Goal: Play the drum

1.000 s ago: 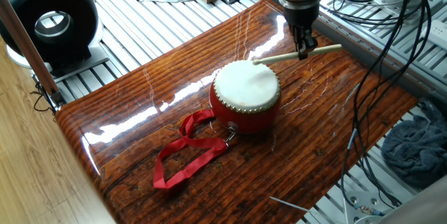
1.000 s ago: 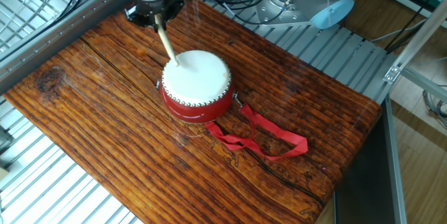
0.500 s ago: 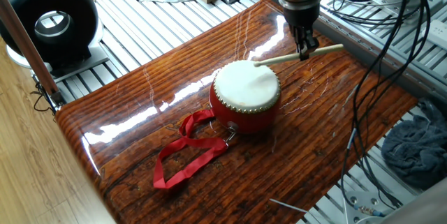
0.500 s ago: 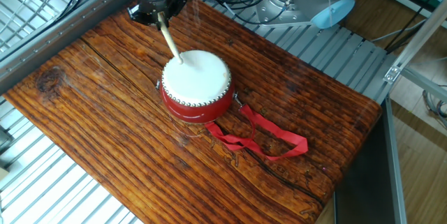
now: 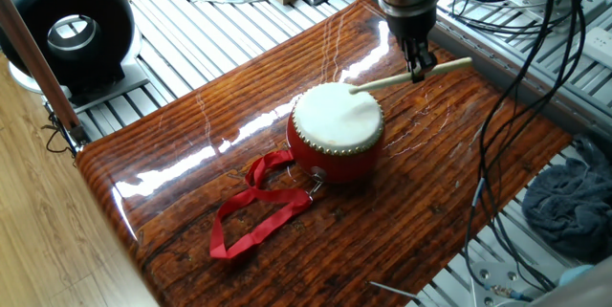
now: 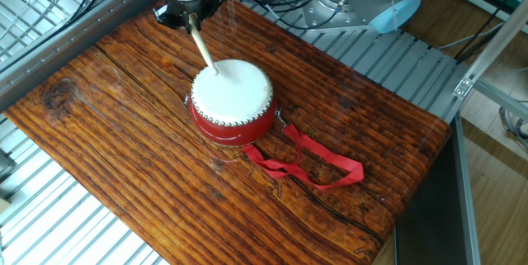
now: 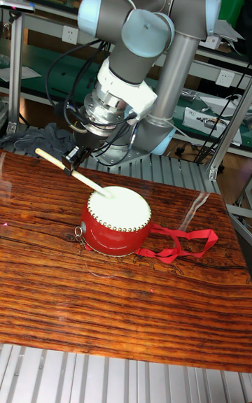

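The drum (image 5: 337, 130) (image 6: 232, 100) (image 7: 115, 220), small and red with a cream skin and studded rim, stands in the middle of the wooden table. Its red ribbon strap (image 5: 256, 213) (image 6: 309, 161) (image 7: 176, 243) trails over the wood. My gripper (image 5: 419, 63) (image 6: 191, 19) (image 7: 73, 163) is beside the drum's rim, shut on a pale wooden drumstick (image 5: 409, 76) (image 6: 202, 47) (image 7: 71, 172). The stick slants down across the skin, its tip at or just above the skin near the rim.
A big black ring-shaped device (image 5: 65, 25) sits off the table's far left corner. Cables (image 5: 521, 49) hang beside the arm, and a grey cloth (image 5: 572, 200) lies low at the right. The glossy wooden table (image 5: 402, 211) rests on metal slats.
Gripper and drumstick have shifted slightly sideways along the drum's rim and risen a touch. The drum and its ribbon have not moved.
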Controlling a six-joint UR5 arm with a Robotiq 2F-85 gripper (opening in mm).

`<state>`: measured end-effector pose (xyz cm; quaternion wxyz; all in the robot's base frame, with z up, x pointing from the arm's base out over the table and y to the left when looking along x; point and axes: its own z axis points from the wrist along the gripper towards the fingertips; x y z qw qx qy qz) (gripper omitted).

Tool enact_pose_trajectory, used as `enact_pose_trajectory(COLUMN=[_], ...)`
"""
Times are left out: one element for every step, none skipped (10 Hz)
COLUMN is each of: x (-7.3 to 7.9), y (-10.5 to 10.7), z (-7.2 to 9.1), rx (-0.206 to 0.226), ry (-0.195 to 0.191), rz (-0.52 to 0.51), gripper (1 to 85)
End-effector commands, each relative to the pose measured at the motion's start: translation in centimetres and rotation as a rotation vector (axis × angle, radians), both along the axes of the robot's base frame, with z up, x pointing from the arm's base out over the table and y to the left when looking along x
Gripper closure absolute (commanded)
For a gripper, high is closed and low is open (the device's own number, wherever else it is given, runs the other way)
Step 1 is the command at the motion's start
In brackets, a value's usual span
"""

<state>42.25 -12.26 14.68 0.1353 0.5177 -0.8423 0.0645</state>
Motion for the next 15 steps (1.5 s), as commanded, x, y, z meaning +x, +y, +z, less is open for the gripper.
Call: enact_pose_trajectory(x=[0.0, 0.1, 0.5, 0.4, -0.2, -0.4, -0.6, -0.6, -0.5, -0.3, 0.0, 0.3, 0.7, 1.6, 2.6], y=[0.6, 1.1, 1.2, 1.6, 1.9, 1.6, 0.9, 0.4, 0.1, 0.0, -0.1, 0.8, 2.1, 2.0, 1.5], z=[-1.1, -2.5, -3.6, -4.1, -2.9, -1.1, 0.3, 1.1, 1.7, 1.9, 1.9, 1.5, 1.3, 1.3, 1.2], rx=[-0.028, -0.050, -0.070, -0.061, -0.035, -0.012, -0.003, 0.004, 0.005, 0.002, 0.000, 0.033, 0.076, 0.079, 0.078], ry=[-0.011, -0.030, -0.039, -0.036, -0.026, -0.004, 0.013, 0.020, 0.025, 0.022, 0.003, -0.019, -0.050, -0.085, -0.123], rz=[-0.003, -0.023, -0.023, -0.034, -0.046, -0.032, -0.025, -0.024, -0.019, -0.017, -0.034, -0.106, -0.192, -0.214, -0.222], gripper=[84.7, 84.7, 84.7, 84.7, 84.7, 84.7, 84.7, 84.7, 84.7, 84.7, 84.7, 84.7, 84.7, 84.7, 84.7])
